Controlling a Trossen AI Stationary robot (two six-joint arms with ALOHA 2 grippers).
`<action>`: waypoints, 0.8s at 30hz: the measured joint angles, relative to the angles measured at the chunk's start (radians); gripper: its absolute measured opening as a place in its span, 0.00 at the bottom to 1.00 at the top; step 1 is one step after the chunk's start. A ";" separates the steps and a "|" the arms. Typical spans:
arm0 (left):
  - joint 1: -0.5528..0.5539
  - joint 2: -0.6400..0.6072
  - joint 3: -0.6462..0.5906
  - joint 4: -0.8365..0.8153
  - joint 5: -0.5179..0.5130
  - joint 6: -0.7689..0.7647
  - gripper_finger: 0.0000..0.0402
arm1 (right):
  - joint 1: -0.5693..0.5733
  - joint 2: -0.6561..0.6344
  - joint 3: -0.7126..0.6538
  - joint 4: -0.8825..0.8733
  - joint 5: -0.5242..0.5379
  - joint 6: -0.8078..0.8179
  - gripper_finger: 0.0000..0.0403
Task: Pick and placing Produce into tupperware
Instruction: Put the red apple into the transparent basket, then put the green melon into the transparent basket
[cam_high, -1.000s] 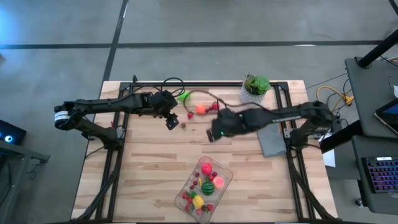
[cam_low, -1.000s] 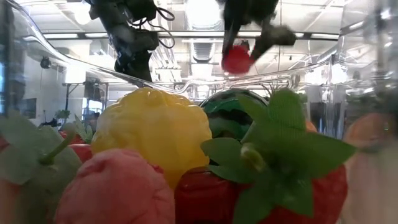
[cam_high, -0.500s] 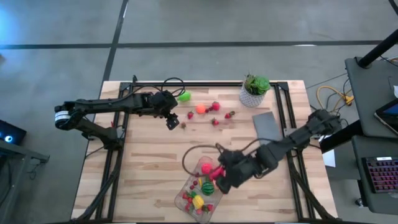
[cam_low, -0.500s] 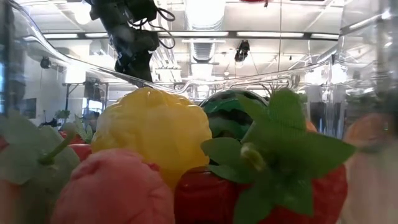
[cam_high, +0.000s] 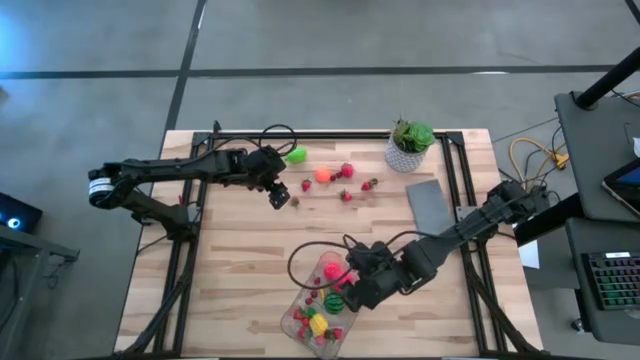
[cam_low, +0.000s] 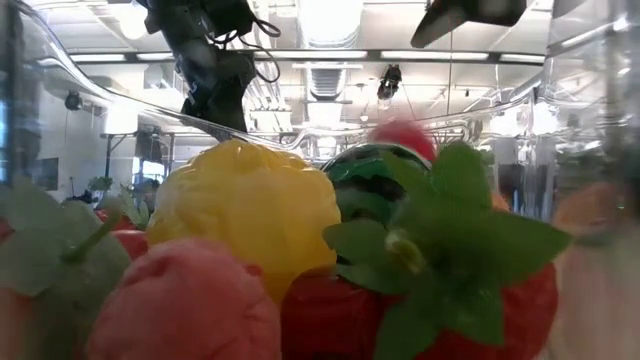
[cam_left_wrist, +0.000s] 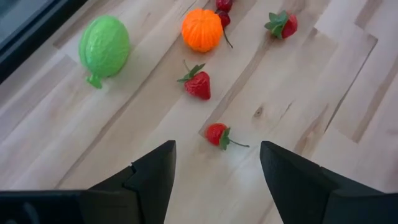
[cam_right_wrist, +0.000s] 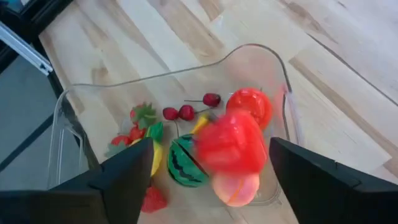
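- Your right gripper (cam_high: 347, 283) hangs over the clear rectangular plastic tupperware with rounded corners (cam_high: 300, 305), near the table's front edge. Its two dark fingers (cam_right_wrist: 118, 180) stand wide apart and hold nothing.
- Between those fingers, a blurred red toy fruit (cam_right_wrist: 229, 144) shows above the container's contents; it looks to be in mid-air, though the blur makes that hard to confirm.
- Inside the tupperware you have a striped dark green watermelon piece (cam_right_wrist: 185, 162), a round red tomato-like fruit (cam_right_wrist: 251, 106), three dark red cherries (cam_right_wrist: 179, 112), a pink peach-like piece (cam_right_wrist: 233, 188) and a yellow piece (cam_low: 250, 210).
- Your left gripper (cam_high: 277, 194) sits toward the back left of the light wooden table (cam_high: 220, 290), with its fingers (cam_left_wrist: 149, 177) open and empty.
- Just ahead of it lie a small red strawberry with a green stem (cam_left_wrist: 217, 134), a second strawberry (cam_left_wrist: 198, 85), a third (cam_left_wrist: 283, 25), a round orange fruit (cam_left_wrist: 201, 29) and a light green lumpy fruit (cam_left_wrist: 104, 46), all loose on the wood and well apart from the tupperware.
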 joint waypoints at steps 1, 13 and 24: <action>0.000 0.002 0.000 -0.001 0.000 0.000 0.55 | 0.000 0.000 0.000 0.000 0.000 0.000 0.80; 0.073 0.071 0.013 0.003 0.009 0.126 0.55 | -0.034 -0.073 0.057 -0.140 0.139 0.000 0.89; 0.239 0.326 0.199 -0.054 0.033 0.301 0.55 | -0.140 -0.196 0.124 -0.276 0.213 -0.083 0.89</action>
